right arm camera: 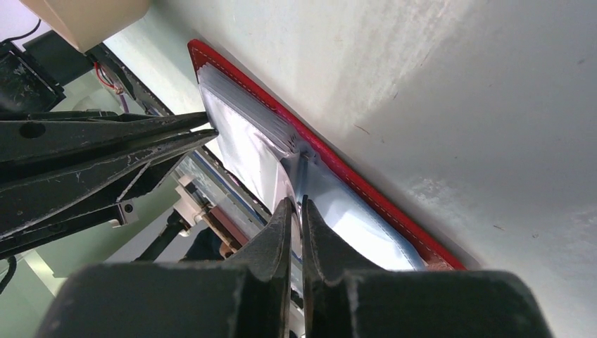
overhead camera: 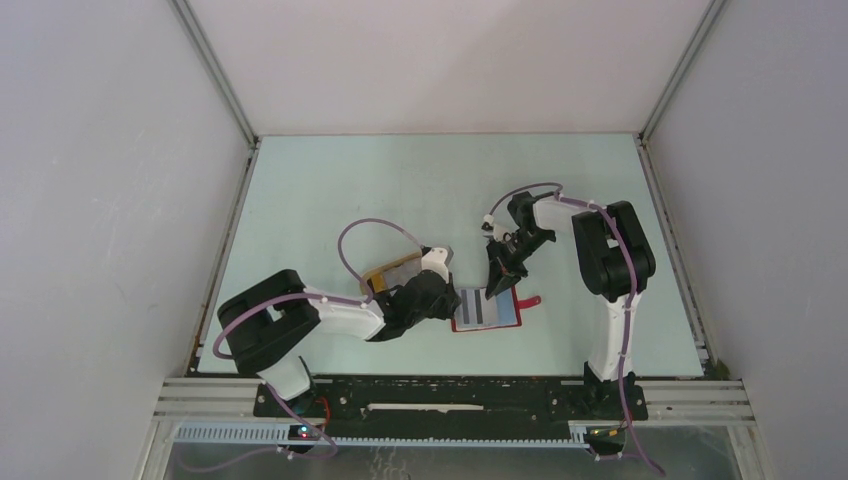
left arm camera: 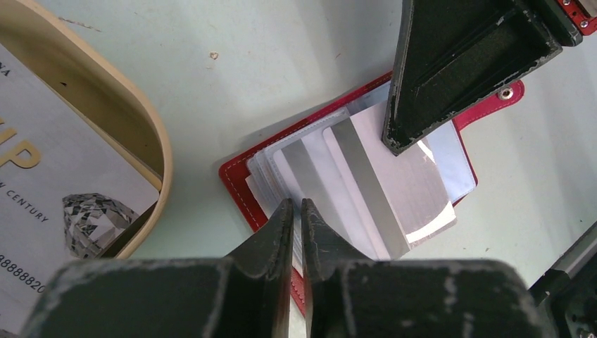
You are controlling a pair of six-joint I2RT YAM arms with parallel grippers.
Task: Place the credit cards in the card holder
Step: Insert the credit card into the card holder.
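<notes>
Left gripper [left arm camera: 296, 205]: closed and empty by the clear-sleeve edge of the card holder [left arm camera: 236, 186], at its 9 o'clock side.
Right gripper [right arm camera: 297, 205]: pinching the edge of a clear sleeve.
Card holder: open flat, toward the table's [overhead camera: 400, 180] 6 o'clock edge.
Tray [left arm camera: 151, 134]: at the holder's 10 o'clock.

Left arm [overhead camera: 300, 322]: I see it lying low, reaching in from the left of the holder [overhead camera: 505, 318]. Left gripper [left arm camera: 296, 211]: jaws almost together, empty, at the holder's left edge. Right arm [overhead camera: 612, 250]: it stands right of the holder, elbow high, wrist bent down. Right gripper [right arm camera: 296, 210]: over the holder's far edge, jaws nipping a clear sleeve by its edge.
</notes>
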